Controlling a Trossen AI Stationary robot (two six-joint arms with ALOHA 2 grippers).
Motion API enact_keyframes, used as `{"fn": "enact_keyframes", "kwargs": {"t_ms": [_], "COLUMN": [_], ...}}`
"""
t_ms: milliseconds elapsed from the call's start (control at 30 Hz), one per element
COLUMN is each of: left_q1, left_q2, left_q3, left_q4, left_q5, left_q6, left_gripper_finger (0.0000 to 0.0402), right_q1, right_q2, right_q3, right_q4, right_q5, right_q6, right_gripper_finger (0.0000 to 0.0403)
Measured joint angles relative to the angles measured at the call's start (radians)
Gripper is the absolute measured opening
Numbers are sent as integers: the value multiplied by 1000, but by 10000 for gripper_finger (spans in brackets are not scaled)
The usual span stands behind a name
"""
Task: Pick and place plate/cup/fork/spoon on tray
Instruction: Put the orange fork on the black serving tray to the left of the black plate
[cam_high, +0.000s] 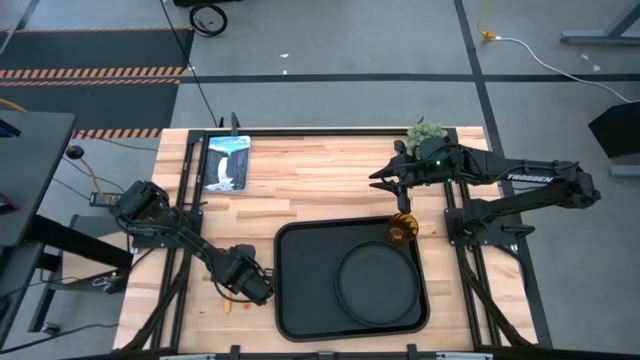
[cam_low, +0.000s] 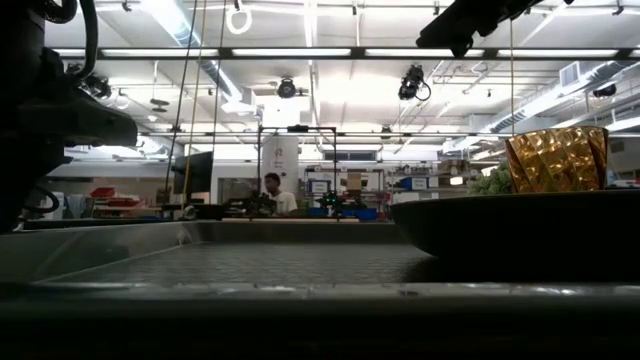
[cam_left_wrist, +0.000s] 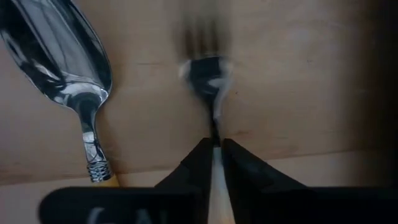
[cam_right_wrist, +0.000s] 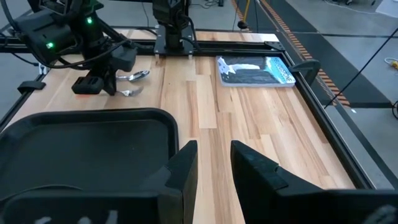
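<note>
from above we count one large black rectangular tray (cam_high: 295, 300) on the pale wooden table (cam_high: 320, 180), one round matte black plate (cam_high: 377, 283) lying inside it and one small amber translucent cup (cam_high: 402, 229) standing at the tray's far right corner. the left gripper (cam_high: 250, 288) is bent low to the table just beside the tray's left edge, over the cutlery. the right gripper (cam_high: 385, 180) hangs above bare wood beyond the tray, its arm stretched in from the right. one picture card (cam_high: 227, 161) lies at the far left

at table level we see the cup (cam_low: 557, 158) behind the plate's dark rim (cam_low: 520, 225), and one person (cam_low: 274, 195) far off in the room

in the left wrist view we count one silver spoon with a yellow-orange handle (cam_left_wrist: 68, 68) and one silver-tined fork (cam_left_wrist: 208, 74), side by side on the wood, apart; the left gripper (cam_left_wrist: 214, 158) pinches the fork's neck

in the right wrist view the right gripper (cam_right_wrist: 214, 163) has its fingers parted, with nothing between them, above wood beside the tray (cam_right_wrist: 93, 134)
</note>
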Motion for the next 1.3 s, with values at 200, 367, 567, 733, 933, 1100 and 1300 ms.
{"fn": "enact_keyframes", "kwargs": {"t_ms": [200, 367, 567, 733, 933, 1100, 1300], "left_q1": [0, 6, 13, 18, 22, 22, 22], "left_q2": [0, -7, -27, -43, -44, -41, 1], "left_q3": [0, 8, 38, 75, 124, 144, 144], "left_q4": [-15, -31, -72, -71, -31, 68, 230], "left_q5": [-1, -1, -11, -72, -174, -236, -272], "left_q6": [1, 17, 39, 43, 43, 40, 45], "left_gripper_finger": [10, 21, 15, 20, 18, 19, 17], "right_q1": [0, 0, 0, 0, 0, 0, 0], "right_q2": [0, 0, 0, 0, 0, 0, 0], "right_q3": [0, 0, 0, 0, 0, 0, 0], "right_q4": [0, 0, -1, -1, -1, -1, -1], "right_q5": [0, 0, 0, 0, 0, -4, -7], "right_q6": [0, 0, 0, 0, -2, -9, -25], "right_gripper_finger": [103, 103, 103, 103, 103, 103, 103]}}
